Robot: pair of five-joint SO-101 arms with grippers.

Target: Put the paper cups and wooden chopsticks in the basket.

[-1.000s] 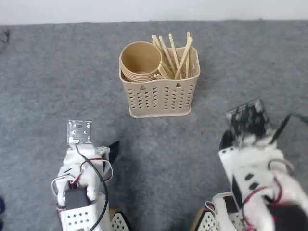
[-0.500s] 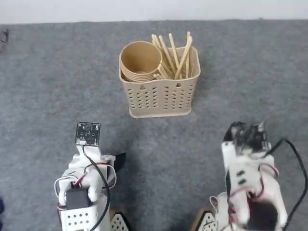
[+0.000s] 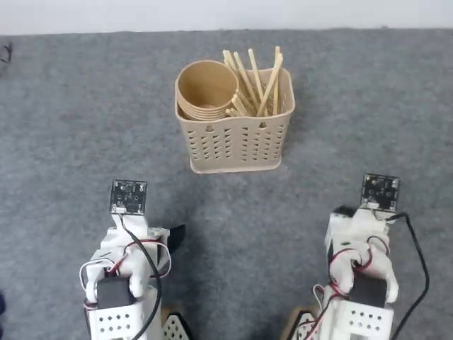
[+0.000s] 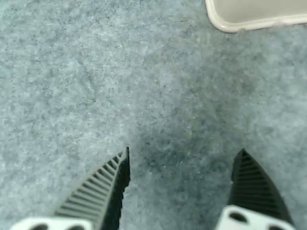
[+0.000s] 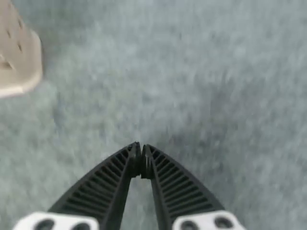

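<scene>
Grey surface (image 3: 71,106) lies under my left gripper (image 4: 183,160), which is spread wide with nothing in it; my right gripper (image 5: 140,149) is pinched together, also empty. Both sit well apart from the basket (image 3: 237,145) (on my side of it). Inside it stand the stacked paper cups (image 3: 207,88), with the wooden chopsticks (image 3: 255,81) leaning beside them.

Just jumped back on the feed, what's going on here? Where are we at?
The paper cups sit stacked inside the basket, and the wooden chopsticks stand in it beside them. Neither arm is handling anything. The left gripper is open and empty over the grey mat, and the right gripper is shut on nothing. Both are on the near side of the basket, apart from it. The job looks done.
</scene>
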